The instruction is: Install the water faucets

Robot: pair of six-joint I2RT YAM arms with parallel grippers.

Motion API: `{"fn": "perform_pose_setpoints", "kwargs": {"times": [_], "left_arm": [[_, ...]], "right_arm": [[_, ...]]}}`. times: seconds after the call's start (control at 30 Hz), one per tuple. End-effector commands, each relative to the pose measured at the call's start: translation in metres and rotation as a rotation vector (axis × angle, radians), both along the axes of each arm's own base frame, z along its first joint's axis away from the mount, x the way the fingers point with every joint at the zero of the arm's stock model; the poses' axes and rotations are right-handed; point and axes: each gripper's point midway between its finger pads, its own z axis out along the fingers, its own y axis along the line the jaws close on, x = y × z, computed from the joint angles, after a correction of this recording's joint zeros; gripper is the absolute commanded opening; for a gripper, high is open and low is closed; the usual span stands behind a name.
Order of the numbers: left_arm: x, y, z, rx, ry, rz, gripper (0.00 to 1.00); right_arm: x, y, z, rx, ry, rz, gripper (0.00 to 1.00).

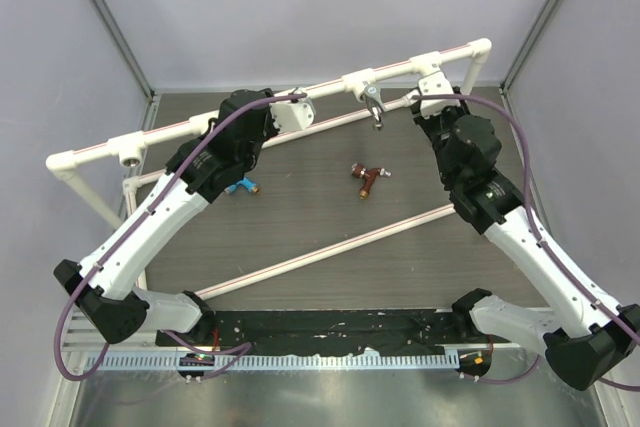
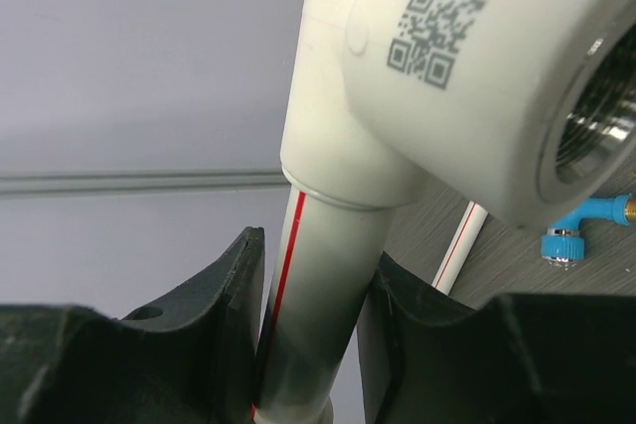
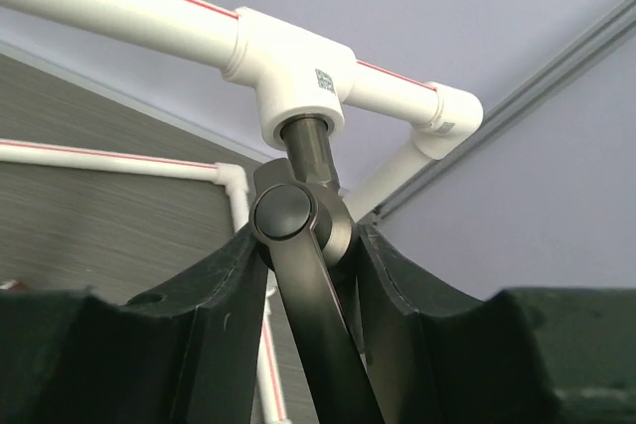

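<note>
A dark faucet with a lever handle (image 3: 298,220) sits with its end in a white tee socket (image 3: 293,76) on the top rail; my right gripper hides it in the top view (image 1: 375,107). My right gripper (image 3: 308,255) is shut on its body, reaching in from the right (image 1: 398,105). My left gripper (image 2: 313,295) is shut on the white red-striped pipe (image 2: 318,275) just below a tee socket with a QR code (image 2: 447,76), at the rail's middle (image 1: 280,119). A red-brown faucet (image 1: 367,179) and a blue faucet (image 1: 243,185) lie on the table. A chrome faucet hangs from another tee on the top rail.
The white pipe frame spans the back of the table, with an empty tee socket (image 1: 130,152) at the left. A diagonal pipe (image 1: 330,247) of the frame's base crosses the table. A black strip (image 1: 330,327) lies along the near edge. The blue faucet also shows in the left wrist view (image 2: 586,230).
</note>
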Motion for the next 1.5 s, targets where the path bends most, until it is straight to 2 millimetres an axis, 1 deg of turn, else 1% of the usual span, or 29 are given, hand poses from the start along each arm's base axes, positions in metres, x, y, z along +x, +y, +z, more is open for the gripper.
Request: {"fn": "perform_pose_setpoints", "kwargs": {"times": [0.0,0.03,0.1,0.13,0.17,0.2,0.33,0.37,0.43,0.47,0.5,0.53,0.63,0.7,0.8,0.83,0.93,0.97,1.03,1.07,1.13,1.17,1.2,1.23,1.27,1.3,1.37,1.43,1.47], "left_arm": [[-0.006,-0.016,-0.004,-0.151,0.009,-0.013,0.00],[-0.006,-0.016,-0.004,-0.152,0.009,-0.013,0.00],[-0.006,-0.016,-0.004,-0.149,0.009,-0.014,0.00],[-0.006,-0.017,-0.004,-0.149,0.009,-0.015,0.00],[-0.006,-0.016,-0.004,-0.149,0.009,-0.014,0.00],[-0.006,-0.016,-0.004,-0.148,0.010,-0.014,0.00],[-0.007,-0.015,-0.004,-0.148,0.010,-0.012,0.00],[-0.007,-0.016,-0.003,-0.150,0.007,-0.014,0.00],[-0.007,-0.015,-0.003,-0.149,0.008,-0.015,0.00],[-0.007,-0.015,-0.003,-0.150,0.006,-0.015,0.00],[-0.007,-0.015,-0.002,-0.151,0.005,-0.015,0.00],[-0.007,-0.015,-0.003,-0.149,0.008,-0.015,0.00],[-0.008,-0.015,-0.003,-0.151,0.007,-0.016,0.00],[-0.008,-0.014,-0.002,-0.152,0.005,-0.014,0.00],[-0.009,-0.013,0.001,-0.156,0.000,-0.015,0.00],[-0.009,-0.014,0.000,-0.155,0.001,-0.017,0.00],[-0.009,-0.013,0.001,-0.159,-0.001,-0.016,0.00],[-0.009,-0.014,0.001,-0.158,0.000,-0.018,0.00],[-0.009,-0.014,0.001,-0.159,0.000,-0.019,0.00],[-0.009,-0.014,0.000,-0.157,0.002,-0.017,0.00],[-0.008,-0.015,0.000,-0.157,0.002,-0.017,0.00],[-0.008,-0.015,0.000,-0.157,0.002,-0.017,0.00],[-0.008,-0.015,0.000,-0.160,0.001,-0.018,0.00],[-0.008,-0.015,-0.001,-0.158,0.002,-0.019,0.00],[-0.008,-0.016,0.000,-0.160,0.001,-0.018,0.00],[-0.007,-0.017,-0.001,-0.162,0.003,-0.019,0.00],[-0.007,-0.017,-0.001,-0.163,0.002,-0.019,0.00],[-0.006,-0.018,0.000,-0.164,0.001,-0.019,0.00],[-0.006,-0.018,-0.001,-0.163,0.002,-0.019,0.00]], "right_arm": [[0.003,-0.015,0.044,0.354,-0.119,0.012,0.01],[0.005,-0.019,0.046,0.392,-0.123,0.011,0.01],[0.006,-0.016,0.051,0.497,-0.131,0.037,0.01],[0.008,-0.020,0.052,0.531,-0.137,0.034,0.01],[0.009,-0.017,0.054,0.561,-0.134,0.055,0.01],[0.008,-0.018,0.060,0.607,-0.146,0.063,0.01],[0.010,-0.026,0.069,0.823,-0.170,0.072,0.01],[0.010,-0.035,0.072,0.847,-0.186,0.054,0.01],[0.010,-0.040,0.078,0.909,-0.203,0.055,0.01],[0.010,-0.047,0.080,0.923,-0.214,0.045,0.01],[0.010,-0.046,0.083,0.938,-0.213,0.062,0.01],[0.011,-0.046,0.076,0.949,-0.183,0.058,0.01],[0.016,-0.046,0.072,1.012,-0.143,0.093,0.01],[0.020,-0.051,0.067,1.068,-0.131,0.092,0.01],[0.026,-0.048,0.059,1.134,-0.079,0.133,0.01],[0.029,-0.052,0.057,1.147,-0.067,0.137,0.01],[0.031,-0.052,0.055,1.170,-0.048,0.150,0.01],[0.031,-0.052,0.058,1.159,-0.054,0.157,0.01],[0.029,-0.048,0.061,1.130,-0.047,0.184,0.07],[0.026,-0.047,0.067,1.118,-0.059,0.199,0.12],[0.019,-0.046,0.076,1.082,-0.082,0.222,0.20],[0.012,-0.045,0.085,1.059,-0.108,0.247,0.28],[0.008,-0.045,0.087,1.044,-0.116,0.253,0.31],[0.005,-0.046,0.095,1.016,-0.148,0.268,0.33],[0.000,-0.045,0.101,0.993,-0.167,0.281,0.39],[-0.007,-0.045,0.108,0.971,-0.187,0.290,0.41],[-0.014,-0.045,0.115,0.918,-0.211,0.304,0.46],[-0.024,-0.044,0.121,0.884,-0.234,0.323,0.48],[-0.029,-0.044,0.126,0.859,-0.257,0.333,0.52]]}}
